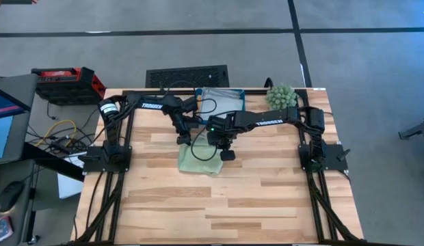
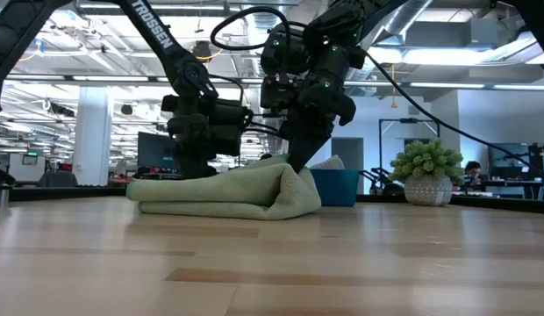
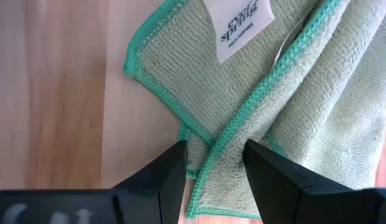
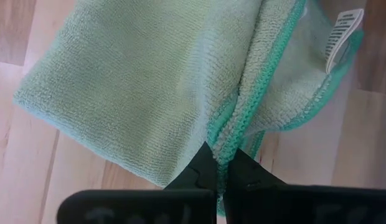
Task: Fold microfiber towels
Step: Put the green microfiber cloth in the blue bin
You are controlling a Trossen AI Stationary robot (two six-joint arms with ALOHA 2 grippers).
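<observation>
- Folding underway: green towel [image 1: 200, 159] lies partly doubled mid-table, near the tray [image 1: 220, 102].
- Right gripper [image 4: 221, 167] pinches its edge; left gripper [image 3: 213, 163] stands partly open over a corner.
- Final fold, other towels left.

surface: our wooden table [image 1: 267, 198] | on it we see: green towel [image 1: 198, 160], teal tray [image 1: 229, 102], spiky plant [image 1: 281, 95]

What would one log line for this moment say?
right tool: shut on light green towel edge | left tool: open over towel
</observation>
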